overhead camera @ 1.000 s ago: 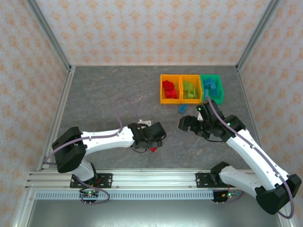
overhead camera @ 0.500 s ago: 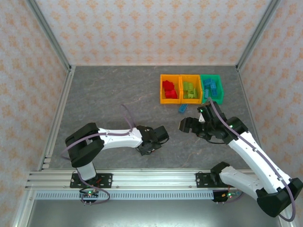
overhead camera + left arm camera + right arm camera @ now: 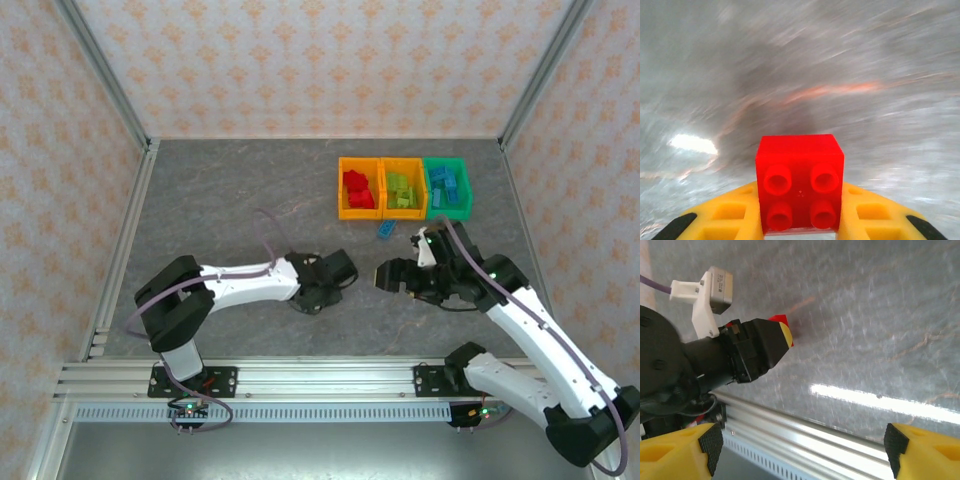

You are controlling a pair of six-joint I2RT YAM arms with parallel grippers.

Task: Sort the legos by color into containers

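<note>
Left wrist view: red brick (image 3: 800, 182) was clamped between the left jaws, studs facing the camera.
The held brick was over the near middle of the bench (image 3: 220, 200). The orange bin (image 3: 341, 190) holding reds lay toward the far right corner, nearer the right arm. The right jaws stood wide and empty.

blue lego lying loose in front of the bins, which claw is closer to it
Right. The right claw hangs open just on the near side of the blue lego; the left claw, shut on a red lego, is farther off to the near left.
</note>
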